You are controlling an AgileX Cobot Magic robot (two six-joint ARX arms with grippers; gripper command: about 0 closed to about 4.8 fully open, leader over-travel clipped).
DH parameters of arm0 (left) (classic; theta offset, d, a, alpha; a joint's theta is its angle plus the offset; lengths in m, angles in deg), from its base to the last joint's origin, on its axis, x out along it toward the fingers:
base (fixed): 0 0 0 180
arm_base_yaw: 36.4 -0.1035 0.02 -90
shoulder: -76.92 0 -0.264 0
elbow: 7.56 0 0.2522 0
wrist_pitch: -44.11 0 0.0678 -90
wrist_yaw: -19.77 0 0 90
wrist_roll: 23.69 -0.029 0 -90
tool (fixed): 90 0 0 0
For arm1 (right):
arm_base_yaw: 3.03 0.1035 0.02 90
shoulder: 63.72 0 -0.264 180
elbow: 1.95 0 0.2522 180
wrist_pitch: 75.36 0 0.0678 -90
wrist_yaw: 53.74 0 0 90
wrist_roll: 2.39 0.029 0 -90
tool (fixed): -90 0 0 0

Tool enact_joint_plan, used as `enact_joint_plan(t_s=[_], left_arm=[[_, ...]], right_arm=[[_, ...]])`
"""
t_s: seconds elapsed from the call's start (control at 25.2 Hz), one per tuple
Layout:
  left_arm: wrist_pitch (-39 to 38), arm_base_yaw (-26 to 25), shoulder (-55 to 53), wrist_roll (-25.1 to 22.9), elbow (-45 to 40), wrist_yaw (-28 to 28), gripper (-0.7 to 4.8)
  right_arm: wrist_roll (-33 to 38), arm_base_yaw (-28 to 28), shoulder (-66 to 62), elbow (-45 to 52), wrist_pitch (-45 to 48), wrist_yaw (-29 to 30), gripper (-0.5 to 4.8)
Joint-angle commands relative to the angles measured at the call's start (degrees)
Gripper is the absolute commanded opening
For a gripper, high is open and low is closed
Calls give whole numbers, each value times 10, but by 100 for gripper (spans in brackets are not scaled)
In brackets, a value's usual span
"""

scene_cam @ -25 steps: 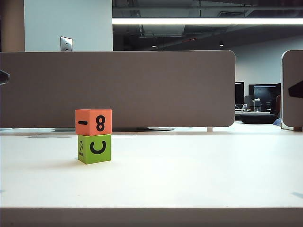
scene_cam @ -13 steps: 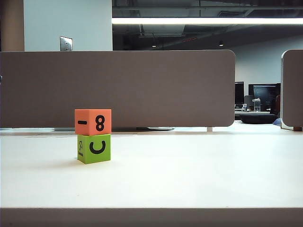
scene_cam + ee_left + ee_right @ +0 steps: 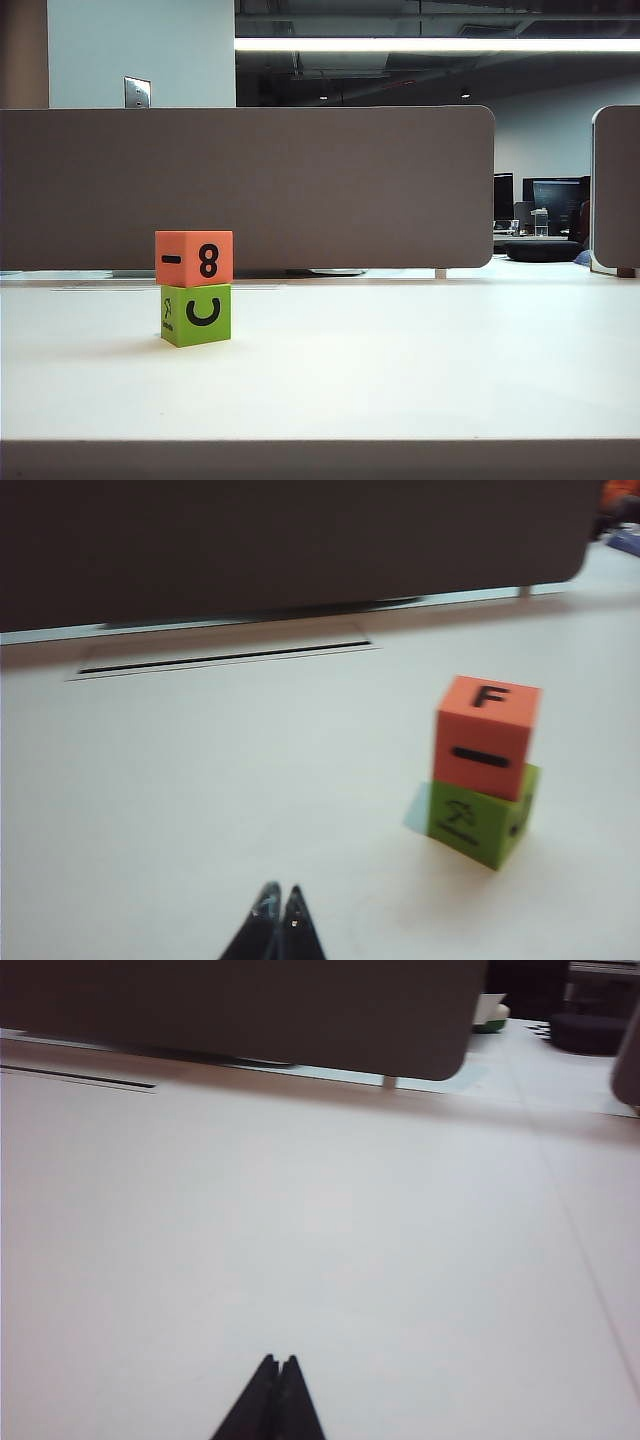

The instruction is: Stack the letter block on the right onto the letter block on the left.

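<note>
Orange block sits on green block; left gripper and right gripper, both pinched empty, could topple it if swung near

left gripper jaws closed, low; right gripper jaws closed, low
</note>
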Motion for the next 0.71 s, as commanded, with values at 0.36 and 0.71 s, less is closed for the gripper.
enact_joint_plan(t_s=[0.36, 0.71], left_arm=[[0, -66, 0, 8, 2, -30, -6], [-5, -66, 0, 21, 2, 46, -5]], right_arm=[[7, -23, 1, 3, 17, 2, -5], [7, -24, 1, 3, 12, 13, -5]])
